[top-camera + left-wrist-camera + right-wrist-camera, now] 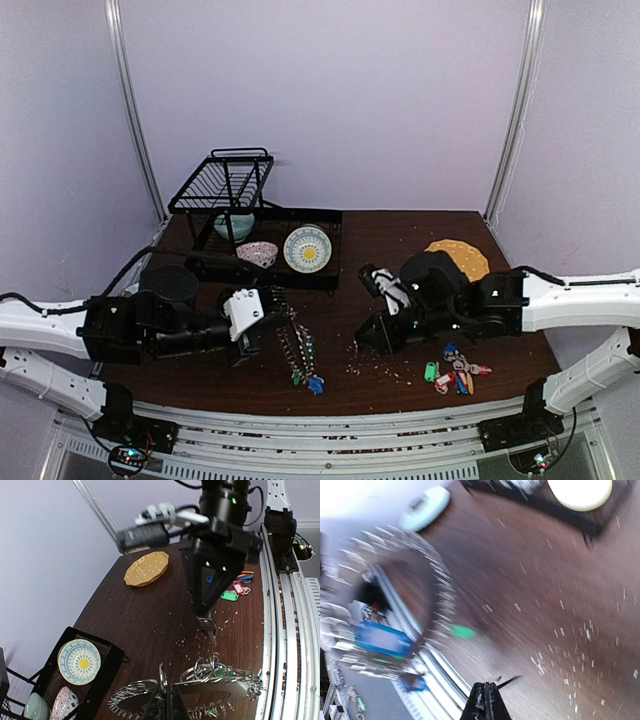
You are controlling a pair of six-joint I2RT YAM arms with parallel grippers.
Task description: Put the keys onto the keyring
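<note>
right gripper [202, 611] is over the table just beside the keyring [220, 677]

Looks like a robotics lab booth: plain lilac panels [330, 90] on metal posts [135, 110], slotted rails [330, 432] along the near edge of the table [400, 240].

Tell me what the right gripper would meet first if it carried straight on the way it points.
Pointing steeply down, the right gripper would likely meet the table. Depth is unclear; it may already touch.
</note>
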